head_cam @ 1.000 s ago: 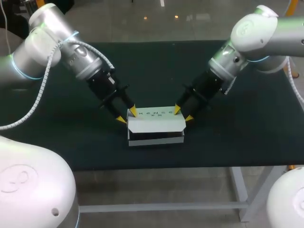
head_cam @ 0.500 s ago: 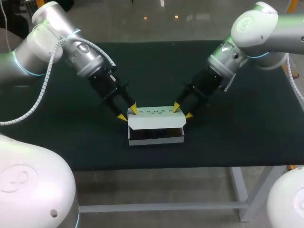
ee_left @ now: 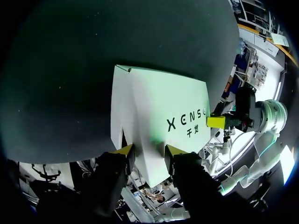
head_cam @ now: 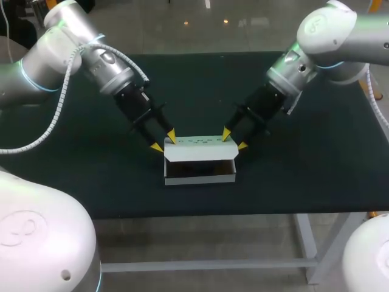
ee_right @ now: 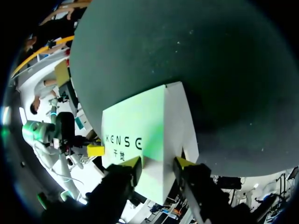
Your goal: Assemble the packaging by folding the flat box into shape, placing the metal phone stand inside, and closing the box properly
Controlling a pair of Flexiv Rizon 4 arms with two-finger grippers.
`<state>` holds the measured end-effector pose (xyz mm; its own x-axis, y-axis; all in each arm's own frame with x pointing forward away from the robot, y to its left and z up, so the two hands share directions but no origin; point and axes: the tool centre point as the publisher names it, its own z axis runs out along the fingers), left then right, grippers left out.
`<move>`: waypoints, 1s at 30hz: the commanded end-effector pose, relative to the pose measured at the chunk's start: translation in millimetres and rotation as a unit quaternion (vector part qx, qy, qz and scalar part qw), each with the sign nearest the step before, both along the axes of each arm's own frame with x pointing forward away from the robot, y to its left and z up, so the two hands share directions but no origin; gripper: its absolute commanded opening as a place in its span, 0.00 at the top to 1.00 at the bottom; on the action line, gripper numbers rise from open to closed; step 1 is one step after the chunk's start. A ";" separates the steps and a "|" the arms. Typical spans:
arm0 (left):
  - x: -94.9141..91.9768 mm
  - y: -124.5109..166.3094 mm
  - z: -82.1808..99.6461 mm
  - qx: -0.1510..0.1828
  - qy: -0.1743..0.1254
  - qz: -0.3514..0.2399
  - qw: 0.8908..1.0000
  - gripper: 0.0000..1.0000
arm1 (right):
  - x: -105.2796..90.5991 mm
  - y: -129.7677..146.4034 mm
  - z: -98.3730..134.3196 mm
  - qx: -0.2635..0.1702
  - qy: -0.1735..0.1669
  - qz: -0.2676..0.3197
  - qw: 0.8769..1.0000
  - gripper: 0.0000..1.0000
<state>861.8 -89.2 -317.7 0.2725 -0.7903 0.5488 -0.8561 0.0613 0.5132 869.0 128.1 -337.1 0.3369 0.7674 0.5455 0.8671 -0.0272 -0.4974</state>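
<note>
A white box (head_cam: 200, 172) stands on the dark table mat, its open side facing the front edge and its inside dark. The printed lid (head_cam: 198, 148) is tilted up over the opening. My left gripper (head_cam: 164, 141) straddles the lid's left end, one finger before it and one behind, and stands open. My right gripper (head_cam: 234, 139) straddles the right end the same way, also open. In the left wrist view the lid (ee_left: 159, 107) runs between my left gripper's (ee_left: 148, 151) fingers. The right wrist view shows the lid (ee_right: 140, 126) between my right gripper's (ee_right: 159, 163) fingers. No phone stand is visible.
The dark green mat (head_cam: 304, 170) covers the table, with bare room to the left, right and behind the box. The table's front edge (head_cam: 200, 213) runs a short way in front of the box.
Both grippers have drawn back toward the far side, and the lid has swung up with them. More of the box's dark inside shows now.
</note>
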 end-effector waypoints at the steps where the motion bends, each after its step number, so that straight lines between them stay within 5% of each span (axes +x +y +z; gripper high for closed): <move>1: 5.4 -4.5 -0.7 0.001 0.009 -0.004 1.000 0.56 | 5.9 0.6 0.6 0.005 0.010 0.006 1.000 0.51; 30: 4.5 -6.4 4.2 0.010 0.051 0.000 0.999 0.56 | 4.1 3.0 7.3 0.013 0.032 0.010 0.999 0.51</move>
<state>861.1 -92.6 -312.4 0.3245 -0.7987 0.5067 -0.8074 0.0452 0.5882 869.6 127.4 -330.0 0.3589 0.7584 0.5441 0.8385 -0.0058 -0.5449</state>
